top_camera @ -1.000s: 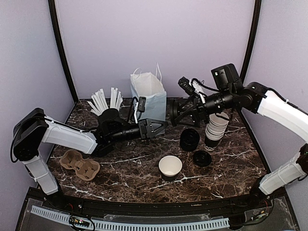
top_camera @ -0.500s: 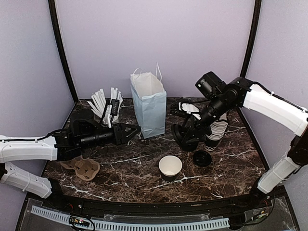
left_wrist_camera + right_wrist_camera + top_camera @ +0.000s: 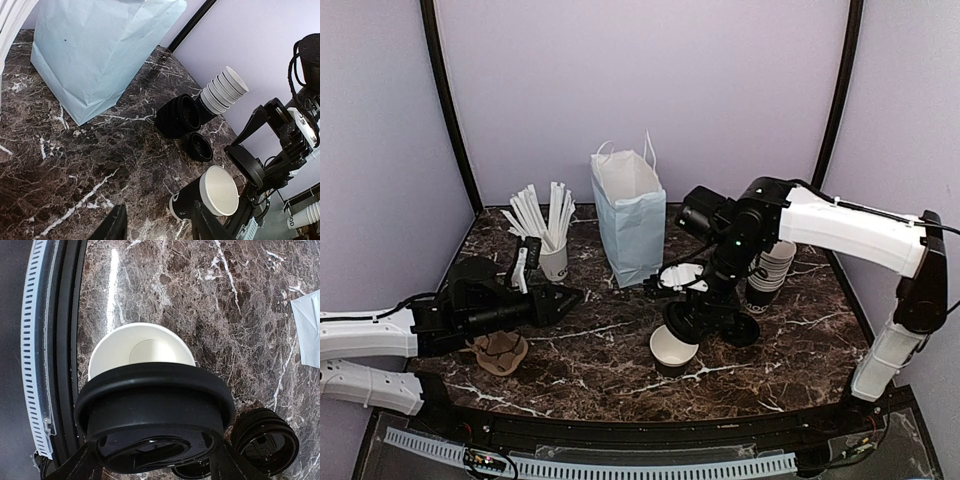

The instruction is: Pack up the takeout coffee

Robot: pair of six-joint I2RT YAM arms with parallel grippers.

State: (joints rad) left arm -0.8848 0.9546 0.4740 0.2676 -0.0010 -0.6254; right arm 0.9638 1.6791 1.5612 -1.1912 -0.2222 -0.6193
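Dark marble table (image 3: 590,375), pale blue bag (image 3: 632,215) at far centre; coffee cup (image 3: 674,346) near centre, uncapped; right gripper (image 3: 698,305) holds black lid (image 3: 155,410) above it; left gripper (image 3: 565,297) part-open, empty; capping and bagging appear outstanding.

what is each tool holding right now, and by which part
The right tool holds a black lid by opposite sides of its narrower raised top, above the open cup. The left tool holds nothing.

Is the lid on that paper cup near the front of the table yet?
Not yet. The cup stands open, its white inside showing, while the right jaws hold the black lid close to it, not on it.
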